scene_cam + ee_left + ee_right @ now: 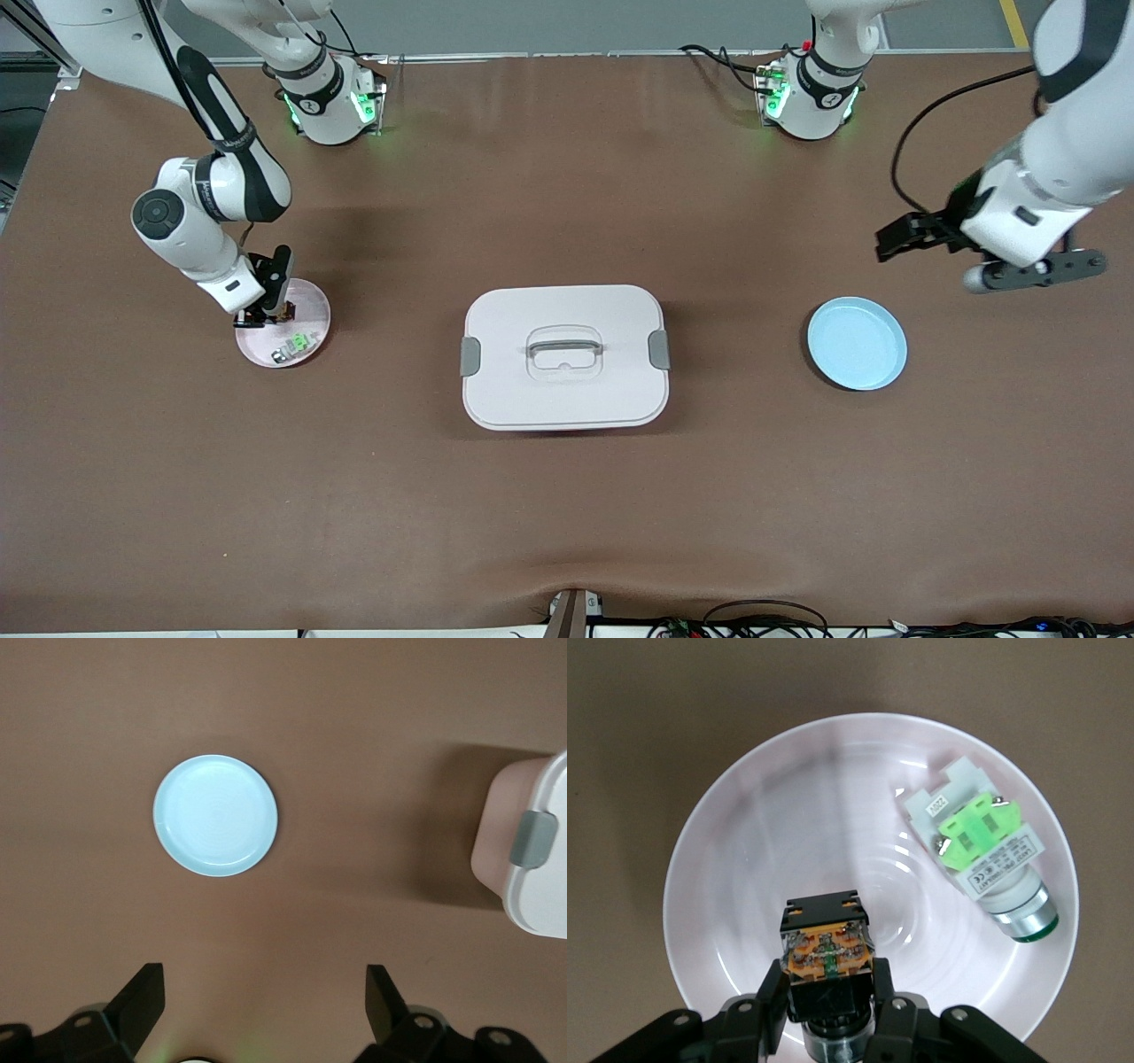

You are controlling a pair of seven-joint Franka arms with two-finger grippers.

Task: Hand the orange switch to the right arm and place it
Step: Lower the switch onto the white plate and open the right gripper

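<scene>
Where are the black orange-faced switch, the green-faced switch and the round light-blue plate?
Black orange-faced switch (826, 948): right wrist view, its orange face, held in the right gripper.
Green-faced switch (976, 838): right wrist view, its green block.
Round light-blue plate (857, 343): front view, its bare centre.

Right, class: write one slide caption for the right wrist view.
Right gripper shut on the orange switch over the pink plate, the green switch lying beside it.

Brown table (567, 496) fills nearly the whole front view, surface matte with soft shadows. Grey floor strip (576, 27) along the top edge, yellow line (1013, 22) at one corner. Cables (762, 620) along the near edge.
</scene>
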